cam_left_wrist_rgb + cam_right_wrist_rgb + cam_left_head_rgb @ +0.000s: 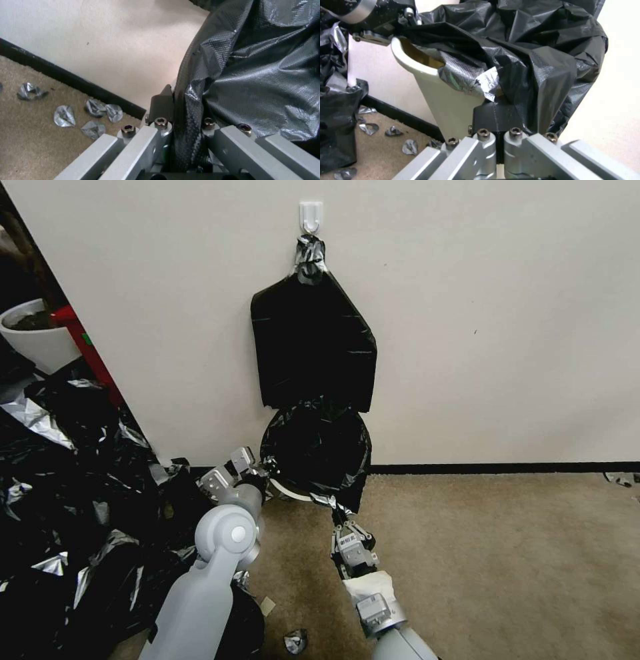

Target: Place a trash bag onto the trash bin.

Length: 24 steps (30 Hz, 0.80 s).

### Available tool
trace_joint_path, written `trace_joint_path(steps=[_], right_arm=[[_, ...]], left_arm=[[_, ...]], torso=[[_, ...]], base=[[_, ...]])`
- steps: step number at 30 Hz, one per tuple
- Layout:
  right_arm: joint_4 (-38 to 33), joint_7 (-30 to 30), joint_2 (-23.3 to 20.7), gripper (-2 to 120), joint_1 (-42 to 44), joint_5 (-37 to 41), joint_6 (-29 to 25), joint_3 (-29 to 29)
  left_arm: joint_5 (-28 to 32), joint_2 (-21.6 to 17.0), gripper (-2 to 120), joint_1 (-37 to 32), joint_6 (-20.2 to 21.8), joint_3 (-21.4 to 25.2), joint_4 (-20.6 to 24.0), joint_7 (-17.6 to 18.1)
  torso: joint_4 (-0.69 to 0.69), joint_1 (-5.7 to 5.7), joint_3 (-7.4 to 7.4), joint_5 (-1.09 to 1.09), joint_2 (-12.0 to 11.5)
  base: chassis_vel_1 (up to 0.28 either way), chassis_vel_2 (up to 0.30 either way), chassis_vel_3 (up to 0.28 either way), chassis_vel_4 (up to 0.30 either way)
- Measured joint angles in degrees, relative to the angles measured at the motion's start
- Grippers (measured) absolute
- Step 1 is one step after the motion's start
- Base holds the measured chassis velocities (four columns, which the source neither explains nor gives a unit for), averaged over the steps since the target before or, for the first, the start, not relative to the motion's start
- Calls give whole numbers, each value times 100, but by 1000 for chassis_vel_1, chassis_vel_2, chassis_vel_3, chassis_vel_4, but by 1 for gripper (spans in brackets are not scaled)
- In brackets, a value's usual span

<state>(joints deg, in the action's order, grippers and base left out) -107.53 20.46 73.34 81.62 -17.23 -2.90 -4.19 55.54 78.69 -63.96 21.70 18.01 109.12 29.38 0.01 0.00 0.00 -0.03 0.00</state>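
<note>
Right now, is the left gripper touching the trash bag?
Touching. In the left wrist view, a fold of the trash bag runs down between the fingers of the left gripper, which are closed on the film.

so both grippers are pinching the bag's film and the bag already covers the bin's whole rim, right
Not quite. Both grippers, left and right, do pinch the bag, but the right wrist view shows part of the bin rim bare on the side near the left gripper.
</note>
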Motion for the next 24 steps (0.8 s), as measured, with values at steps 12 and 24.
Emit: trace_joint_path(steps=[12, 24], right_arm=[[536, -2784, 5, 0, -214, -365, -1582, 548], [1898, -2927, 303, 0, -997, -2884, -1591, 1652]], left_arm=[[156, -16, 3, -89, 75, -2, 185, -3], [192, -99, 3, -454, 242, -60, 631, -50]], torso=[[-1, 0, 0, 5, 0], [-1, 0, 0, 3, 0]], base=[[0, 0, 0, 0], [0, 0, 0, 0]])
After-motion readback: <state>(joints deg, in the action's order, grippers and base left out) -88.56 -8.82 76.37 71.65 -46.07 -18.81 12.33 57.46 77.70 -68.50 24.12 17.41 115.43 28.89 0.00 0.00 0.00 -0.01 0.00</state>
